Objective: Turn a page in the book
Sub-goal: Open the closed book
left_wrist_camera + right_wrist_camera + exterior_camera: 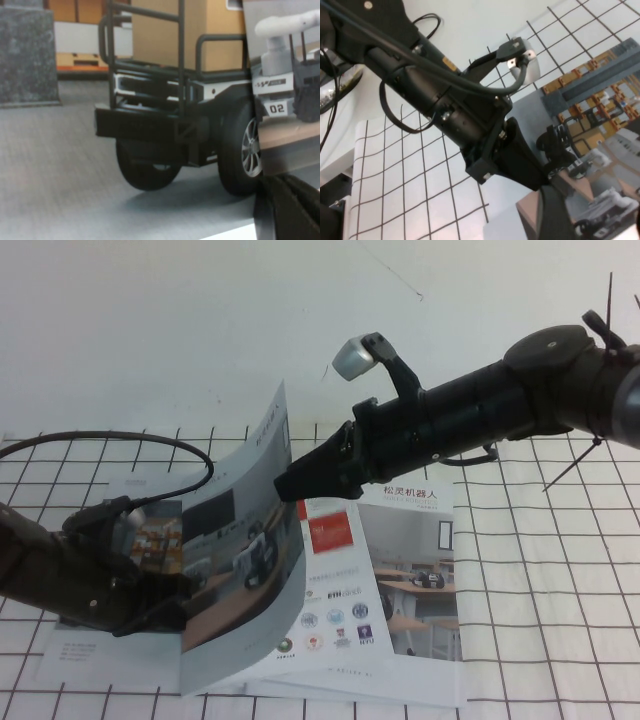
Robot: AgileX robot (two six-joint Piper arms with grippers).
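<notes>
A: Right gripper (290, 483) — where, and what are the jaws doing?

B: Reaching in from 2 o'clock, tip at the edge of the page (245, 560). Jaws in front of the sheet's edge in the high view; I take them as spread wide, nothing pinched that I can see.

A: Page?

B: Standing near upright over the book (375, 590), curling toward 9 o'clock. Spine runs 12-to-6, so the push should go toward 9.

A: Left gripper (165, 595)?

B: At 8 o'clock, low on the warehouse brochure (130, 540), right beside the page face. Cannot tell its jaws.

A: Surface?

B: Gridded cloth (560, 590), white wall (150, 320) at 12. Twin brochure (420, 570) underneath.
</notes>
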